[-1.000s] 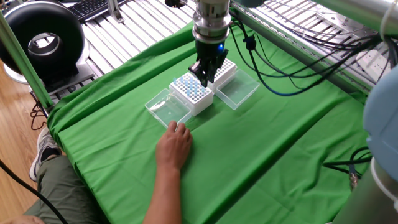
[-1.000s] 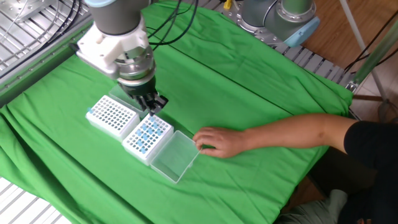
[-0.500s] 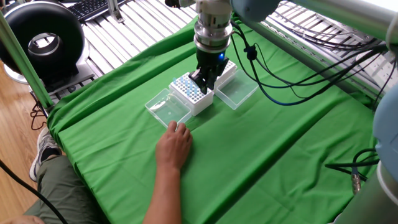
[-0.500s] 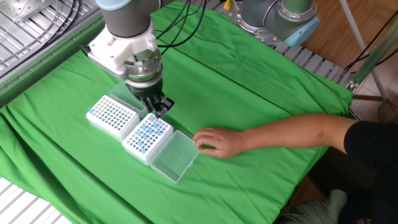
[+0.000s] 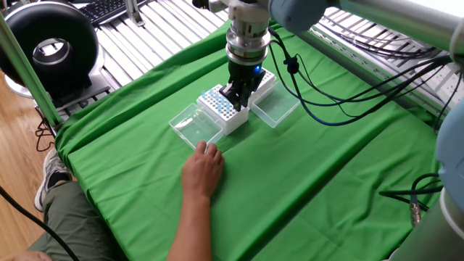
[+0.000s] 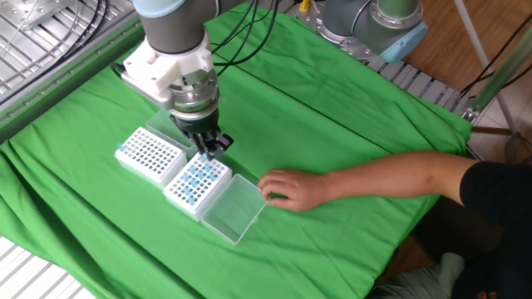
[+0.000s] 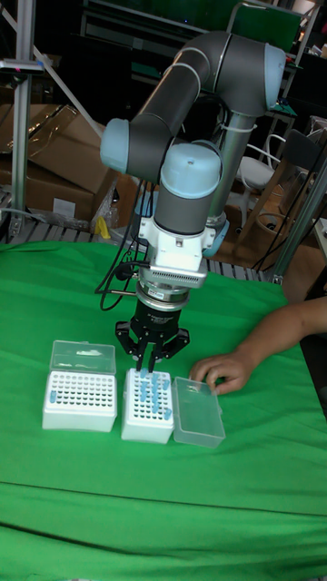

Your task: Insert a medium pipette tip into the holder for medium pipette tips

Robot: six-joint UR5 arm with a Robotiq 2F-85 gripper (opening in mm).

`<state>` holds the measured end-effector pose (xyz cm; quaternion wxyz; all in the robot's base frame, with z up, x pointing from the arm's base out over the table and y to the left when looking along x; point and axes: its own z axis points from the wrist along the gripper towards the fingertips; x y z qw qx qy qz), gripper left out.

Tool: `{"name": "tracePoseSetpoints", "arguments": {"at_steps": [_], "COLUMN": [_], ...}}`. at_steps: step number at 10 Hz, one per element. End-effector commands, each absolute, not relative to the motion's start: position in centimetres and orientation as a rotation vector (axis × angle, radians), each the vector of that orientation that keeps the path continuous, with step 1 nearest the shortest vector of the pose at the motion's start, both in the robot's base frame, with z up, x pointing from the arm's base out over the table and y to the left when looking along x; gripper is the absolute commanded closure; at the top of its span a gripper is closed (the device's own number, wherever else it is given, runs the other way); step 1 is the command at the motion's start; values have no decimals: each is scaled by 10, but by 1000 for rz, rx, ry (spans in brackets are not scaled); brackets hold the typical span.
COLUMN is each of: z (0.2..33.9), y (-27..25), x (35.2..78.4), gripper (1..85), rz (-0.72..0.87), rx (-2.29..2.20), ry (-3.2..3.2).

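The holder is a white rack with several blue-topped tips in it, and its clear lid lies open beside it. My gripper hangs just over the rack's far edge, pointing straight down. Its fingers are drawn together on a thin blue medium pipette tip, whose lower end sits at the level of the rack's top. In the two fixed views the tip is too small to make out.
A second white rack with small holes stands touching the holder, and its lid is open too. A person's hand rests on the green cloth against the holder's lid.
The gripper has shifted a little across the holder toward the person's side and come lower over it. The hand and both racks have stayed still.
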<state>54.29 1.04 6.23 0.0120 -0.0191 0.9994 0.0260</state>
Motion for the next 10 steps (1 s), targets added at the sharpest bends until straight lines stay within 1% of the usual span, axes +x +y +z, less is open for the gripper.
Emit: {"name": "tracePoseSetpoints", "arguments": {"at_steps": [1, 3, 5, 7, 8, 9, 10], "z": [61, 61, 60, 60, 60, 61, 62], "y": [11, 9, 8, 4, 3, 4, 4], "x": [548, 549, 552, 553, 553, 557, 556], "gripper": [613, 653, 657, 760, 783, 830, 847], "rz": [93, 81, 74, 48, 44, 45, 41], "rx": [-45, -40, -38, -12, 2, 35, 44], "ry": [3100, 3097, 3088, 3085, 3083, 3069, 3072]}}
